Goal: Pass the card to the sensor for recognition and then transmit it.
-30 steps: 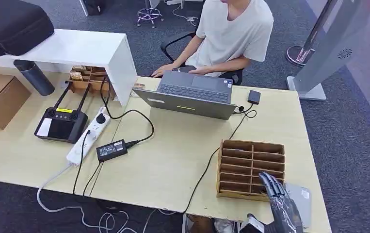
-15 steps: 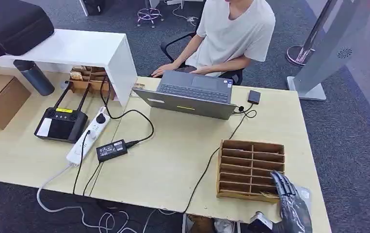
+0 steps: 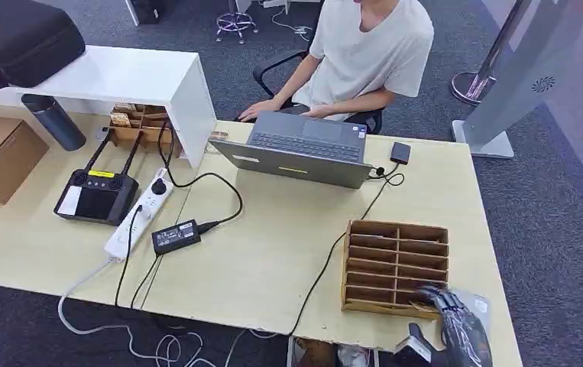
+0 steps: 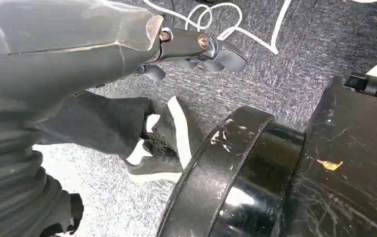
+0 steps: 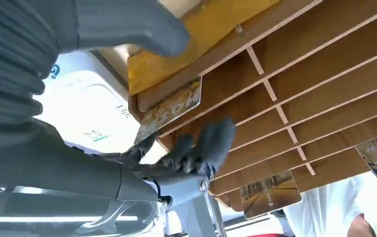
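While our right hand (image 3: 448, 306) reaches into the wooden card rack (image 3: 395, 264) with fingers closing on a card (image 5: 172, 108), our left hand (image 4: 196, 47) hangs open, empty.

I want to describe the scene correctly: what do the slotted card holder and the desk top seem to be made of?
The card holder looks like thin unpainted wood or fibreboard: matte brown, with slim flat dividers showing raw edges in the right wrist view. The desk top seems to be pale laminate board with a faint wood grain and a smooth, low-sheen surface; whether it is real wood I cannot tell.
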